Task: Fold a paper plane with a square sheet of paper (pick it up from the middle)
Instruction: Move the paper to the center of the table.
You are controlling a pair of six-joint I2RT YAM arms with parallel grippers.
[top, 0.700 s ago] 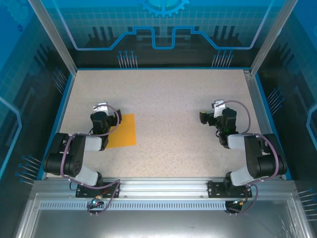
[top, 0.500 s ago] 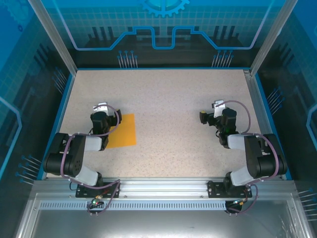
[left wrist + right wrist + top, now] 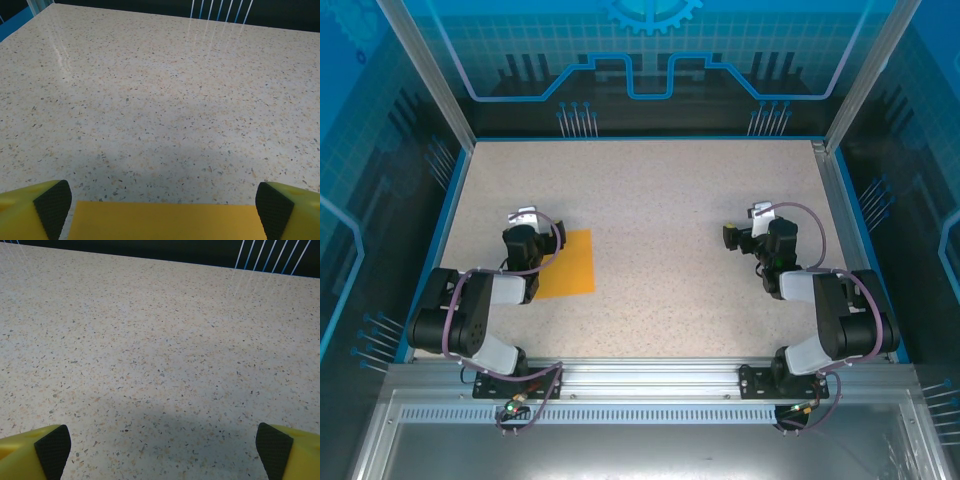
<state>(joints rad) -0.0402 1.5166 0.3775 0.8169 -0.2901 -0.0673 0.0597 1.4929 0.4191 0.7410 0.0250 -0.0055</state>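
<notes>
Left wrist view shows the square sheet of paper (image 3: pixel 170 221) lying flat on the speckled table (image 3: pixel 160 90), its far edge running between the two dark fingertips (image 3: pixel 52 206). The left gripper (image 3: pixel 164 207) has its jaws spread wide and grips nothing; whether a pad touches the sheet I cannot tell. From the top, the sheet (image 3: pixel 570 264) sits on the near left of the table, partly under the left gripper (image 3: pixel 523 236). Well apart on the right, the right gripper (image 3: pixel 164 447) is equally wide and empty over bare table.
</notes>
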